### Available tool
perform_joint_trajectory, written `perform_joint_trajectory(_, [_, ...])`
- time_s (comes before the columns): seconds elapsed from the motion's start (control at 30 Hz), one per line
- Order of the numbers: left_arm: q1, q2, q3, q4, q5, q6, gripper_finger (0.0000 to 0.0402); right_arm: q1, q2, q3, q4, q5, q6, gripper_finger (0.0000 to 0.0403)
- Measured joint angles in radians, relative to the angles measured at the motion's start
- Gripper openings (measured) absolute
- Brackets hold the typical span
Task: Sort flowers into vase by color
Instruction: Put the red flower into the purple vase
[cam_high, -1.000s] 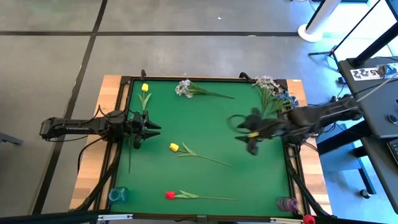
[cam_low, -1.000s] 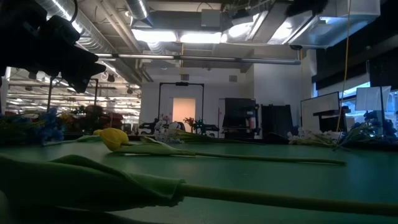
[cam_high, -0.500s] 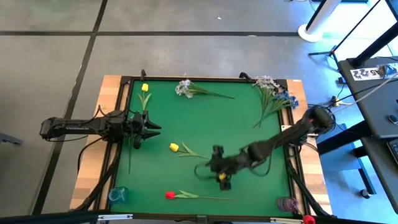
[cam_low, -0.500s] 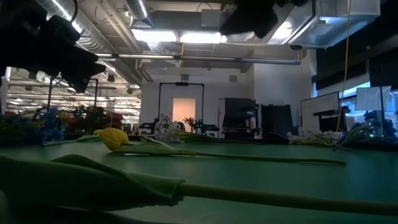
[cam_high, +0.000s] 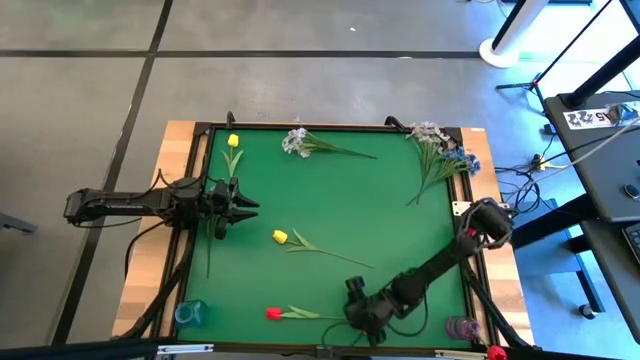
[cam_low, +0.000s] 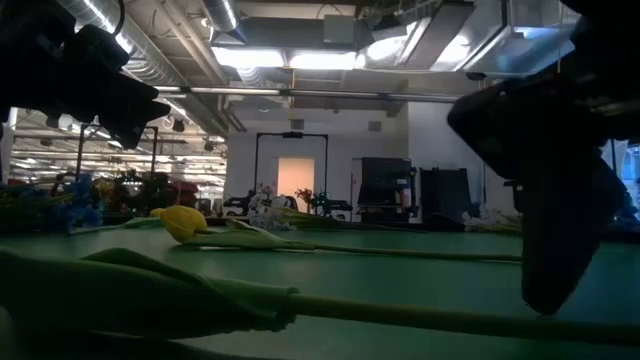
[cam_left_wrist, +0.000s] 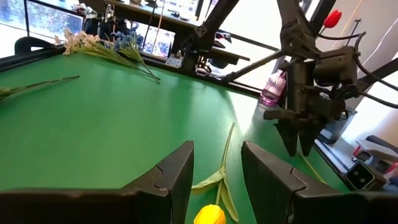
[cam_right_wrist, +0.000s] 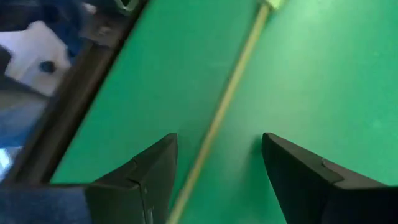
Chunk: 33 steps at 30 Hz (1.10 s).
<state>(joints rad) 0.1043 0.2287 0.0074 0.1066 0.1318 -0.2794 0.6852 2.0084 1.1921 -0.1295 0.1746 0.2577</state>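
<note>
Green table (cam_high: 390, 210) holds loose flowers: white/blue sprays (cam_high: 440, 155) at the far right corner, well apart from both grippers. Red tulip (cam_high: 274, 314) lies along the near edge, its stem (cam_right_wrist: 224, 106) running between the spread fingers of the right gripper (cam_high: 365, 318), which holds nothing and isn't touching it. Left gripper (cam_high: 243, 205) waits at the left edge, fingers apart and empty, yellow tulip (cam_left_wrist: 209, 214) just ahead.

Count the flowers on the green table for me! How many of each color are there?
Yellow tulips: 2
Red tulips: 1
White sprays: 2
Blue sprays: 2
Total: 7, though the bunched sprays in the corner are hard to separate.
</note>
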Motion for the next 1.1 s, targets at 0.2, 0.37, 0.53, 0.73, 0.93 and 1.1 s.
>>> perform_joint_trajectory(0.2, [0.000,0.000,0.000,-0.001,0.000,0.000,0.0132,0.004,0.000,0.006,-0.106,0.062,0.080,0.0202])
perform_joint_trajectory(0.37, [0.000,0.000,0.000,-0.001,0.000,0.000,0.0132,0.003,-0.004,0.009,-0.225,0.051,0.082,0.0133])
perform_joint_trajectory(0.53, [0.000,0.000,0.000,-0.001,0.000,0.000,0.0132,-0.023,-0.005,0.008,-0.303,-0.030,0.101,0.0046])
perform_joint_trajectory(0.73, [0.000,0.000,0.000,-0.001,0.000,0.000,0.0132,-0.074,-0.031,0.008,-0.381,-0.143,0.102,0.0018])
perform_joint_trajectory(0.93, [0.000,0.000,0.000,-0.001,0.000,0.000,0.0132,-0.121,-0.110,-0.002,-0.651,-0.152,0.103,0.0007])
perform_joint_trajectory(1.1, [0.000,0.000,0.000,-0.001,0.000,0.000,0.0132,-0.133,-0.132,-0.007,-0.821,-0.141,0.119,0.0026])
